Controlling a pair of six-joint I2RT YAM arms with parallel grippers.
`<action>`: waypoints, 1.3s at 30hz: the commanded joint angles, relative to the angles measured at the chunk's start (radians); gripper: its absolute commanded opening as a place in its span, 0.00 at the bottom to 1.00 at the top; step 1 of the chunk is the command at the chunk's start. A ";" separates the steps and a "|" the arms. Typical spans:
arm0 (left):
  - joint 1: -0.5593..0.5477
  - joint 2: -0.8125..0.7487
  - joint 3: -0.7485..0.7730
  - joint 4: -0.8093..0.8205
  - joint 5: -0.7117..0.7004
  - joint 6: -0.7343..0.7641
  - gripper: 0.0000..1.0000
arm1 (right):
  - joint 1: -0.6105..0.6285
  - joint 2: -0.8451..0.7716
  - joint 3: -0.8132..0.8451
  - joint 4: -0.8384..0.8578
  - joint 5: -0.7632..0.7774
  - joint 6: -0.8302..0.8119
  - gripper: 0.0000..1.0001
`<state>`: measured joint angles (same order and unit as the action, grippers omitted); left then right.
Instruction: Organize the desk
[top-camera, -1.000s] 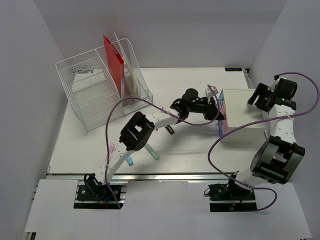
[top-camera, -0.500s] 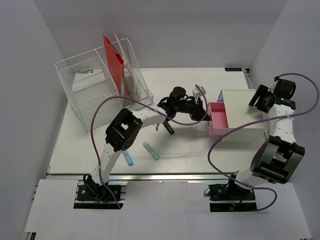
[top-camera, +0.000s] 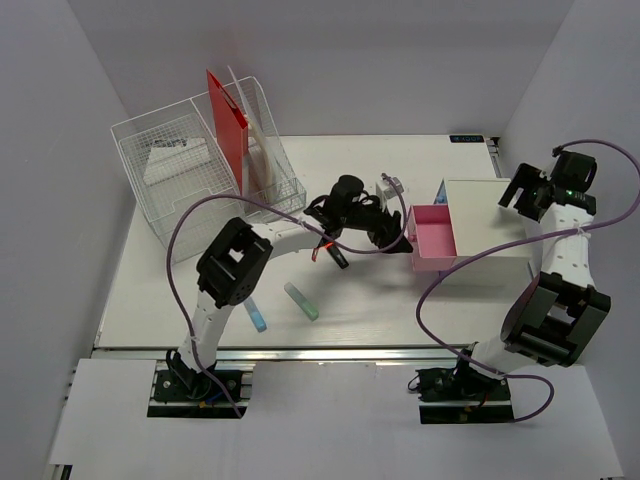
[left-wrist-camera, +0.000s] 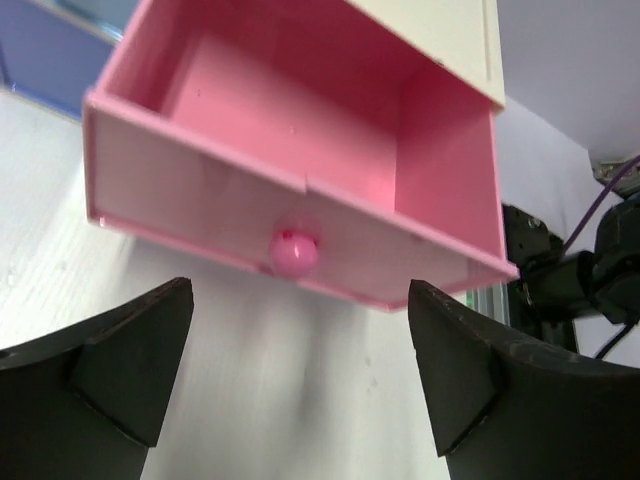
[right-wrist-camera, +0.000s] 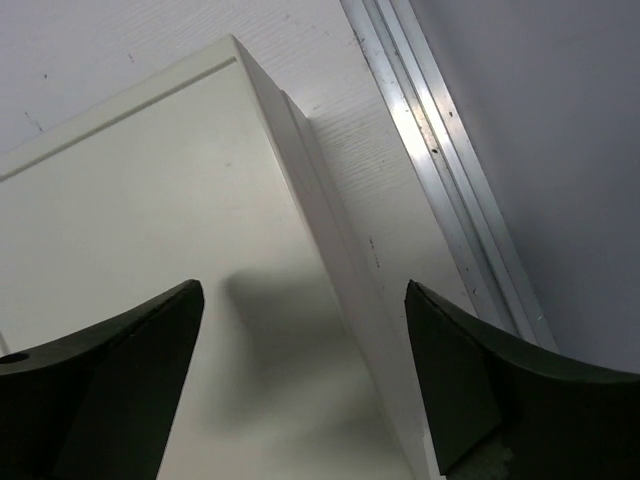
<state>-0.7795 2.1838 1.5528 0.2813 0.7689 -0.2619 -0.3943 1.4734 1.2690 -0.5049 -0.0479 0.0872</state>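
The desk (top-camera: 180, 290) is a white tabletop with a silver rail (top-camera: 300, 353) at its front. My left gripper (top-camera: 398, 228) stands open and empty just left of a pink drawer (top-camera: 432, 238) that is pulled out of the white drawer box (top-camera: 490, 225). In the left wrist view the drawer (left-wrist-camera: 300, 120) looks empty. Its round pink knob (left-wrist-camera: 294, 252) sits just ahead of my left gripper (left-wrist-camera: 300, 370), apart from both fingers. My right gripper (top-camera: 522, 195) is open above the box's right end. In the right wrist view my right gripper (right-wrist-camera: 305, 385) hovers over the box top (right-wrist-camera: 140, 210).
A wire-mesh organizer (top-camera: 185, 185) with a red folder (top-camera: 228, 125) stands at the back left. A teal marker (top-camera: 302, 300), a blue marker (top-camera: 258, 316) and a dark pen (top-camera: 332, 252) lie near the left arm. A blue thing (top-camera: 440, 190) lies behind the drawer.
My left gripper drew the pink drawer out of the box toward the left, then opened and let go of the knob. The right gripper stayed over the box and opened slightly wider.
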 joint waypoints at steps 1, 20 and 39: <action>0.014 -0.173 -0.030 -0.052 -0.068 0.026 0.98 | 0.000 -0.008 0.098 -0.021 -0.001 -0.032 0.89; 0.195 -0.893 -0.396 -1.054 -1.106 -0.355 0.98 | 0.694 -0.087 0.357 -0.201 0.201 -0.014 0.89; 0.390 -1.208 -0.668 -1.151 -1.074 -0.370 0.98 | 1.195 0.563 0.599 -0.119 0.362 0.312 0.89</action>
<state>-0.3946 0.9791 0.9039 -0.9001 -0.3252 -0.6643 0.8047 2.0037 1.7832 -0.6662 0.2615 0.3149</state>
